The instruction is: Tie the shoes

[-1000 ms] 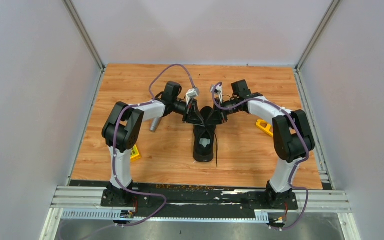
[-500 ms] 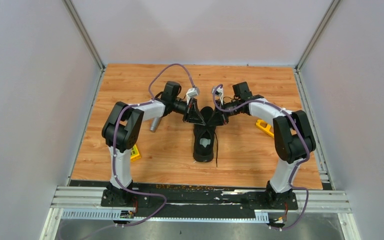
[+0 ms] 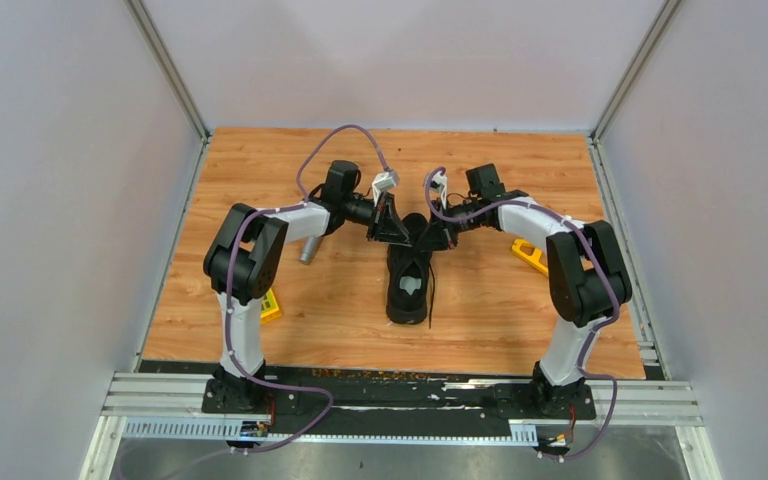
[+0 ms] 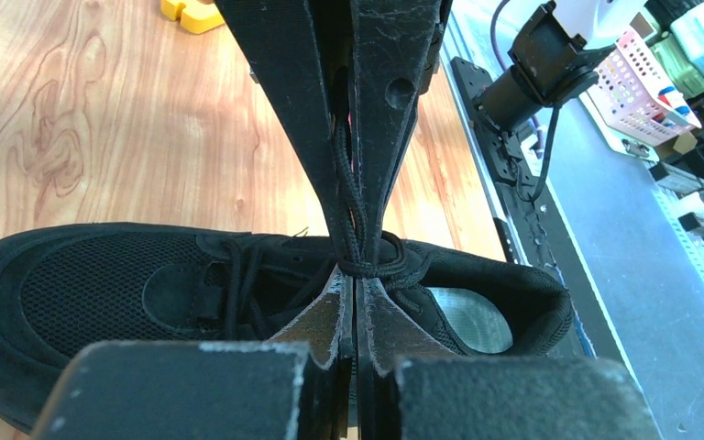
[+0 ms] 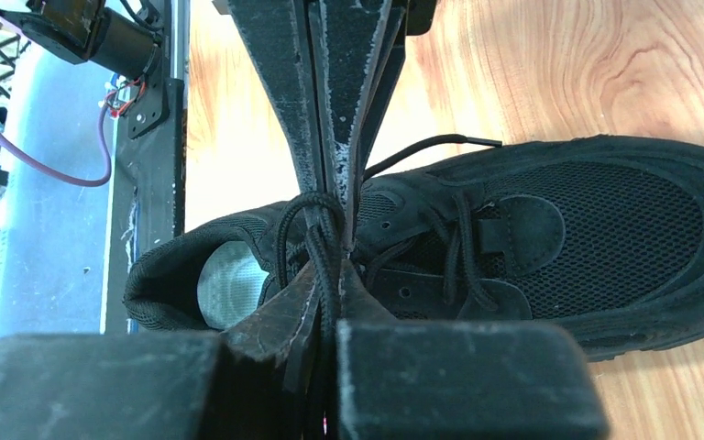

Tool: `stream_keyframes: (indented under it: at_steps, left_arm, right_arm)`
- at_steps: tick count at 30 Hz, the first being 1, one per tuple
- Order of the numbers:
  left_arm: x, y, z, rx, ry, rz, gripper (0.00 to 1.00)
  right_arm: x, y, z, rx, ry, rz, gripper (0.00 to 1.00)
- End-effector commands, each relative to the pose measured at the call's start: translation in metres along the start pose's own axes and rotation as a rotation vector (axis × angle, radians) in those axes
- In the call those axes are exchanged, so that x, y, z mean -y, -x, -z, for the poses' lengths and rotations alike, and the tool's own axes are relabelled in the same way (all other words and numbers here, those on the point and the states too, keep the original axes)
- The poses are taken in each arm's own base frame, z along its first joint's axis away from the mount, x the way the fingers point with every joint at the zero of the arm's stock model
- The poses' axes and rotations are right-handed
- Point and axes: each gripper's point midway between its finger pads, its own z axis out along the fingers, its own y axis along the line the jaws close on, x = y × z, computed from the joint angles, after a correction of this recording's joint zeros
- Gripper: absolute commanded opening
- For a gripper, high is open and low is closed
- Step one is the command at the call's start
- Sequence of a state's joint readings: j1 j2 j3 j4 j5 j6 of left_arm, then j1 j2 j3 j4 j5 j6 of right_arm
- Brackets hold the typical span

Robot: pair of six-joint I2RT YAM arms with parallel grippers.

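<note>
The black shoe (image 3: 407, 295) lies mid-table, its pale insole facing up (image 4: 82, 284) (image 5: 623, 238). Both grippers meet over its lace knot (image 4: 367, 266). My left gripper (image 3: 398, 234) (image 4: 356, 272) is shut, its tips pinching the laces right at the knot. From the opposite side my right gripper (image 3: 429, 238) (image 5: 337, 261) is shut on a doubled strand of lace (image 5: 330, 275), which shows between its fingers (image 4: 284, 92) in the left wrist view. A loose lace end (image 3: 432, 300) trails along the shoe's right side.
A silver microphone (image 3: 310, 248) lies under the left forearm. One yellow piece (image 3: 271, 305) sits near the left arm's base and another (image 3: 528, 255) lies right of the shoe. Metal rails (image 3: 400, 395) run along the near table edge.
My right gripper has closed onto the laces at the knot. The left gripper stayed shut, and its wrist edged slightly toward the far side.
</note>
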State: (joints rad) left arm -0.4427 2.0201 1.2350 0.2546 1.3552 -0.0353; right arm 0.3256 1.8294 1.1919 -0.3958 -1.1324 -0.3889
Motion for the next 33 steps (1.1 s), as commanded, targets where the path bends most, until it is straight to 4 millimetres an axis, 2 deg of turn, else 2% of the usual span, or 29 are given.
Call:
stream_keyframes:
  at_steps: [1, 9, 20, 26, 33]
  left_arm:
    - [0.0, 0.001, 0.002, 0.001, -0.001, -0.021, 0.0]
    - [-0.012, -0.015, 0.005, -0.062, 0.056, -0.01, 0.0]
    - [-0.009, -0.005, 0.003, -0.039, 0.05, -0.017, 0.0]
    - [-0.008, -0.004, 0.003, -0.035, 0.046, -0.011, 0.0]
    - [-0.008, -0.003, 0.002, -0.032, 0.041, -0.014, 0.0]
  right_arm:
    - [0.002, 0.006, 0.007, 0.022, -0.02, -0.037, 0.03]
    - [-0.007, 0.008, 0.012, 0.038, 0.0, -0.036, 0.05]
    - [-0.03, 0.01, 0.008, 0.072, 0.185, -0.134, 0.25]
    - [-0.024, 0.006, 0.004, 0.058, 0.181, -0.158, 0.32]
    - [-0.013, 0.007, 0.001, 0.046, 0.151, -0.162, 0.32]
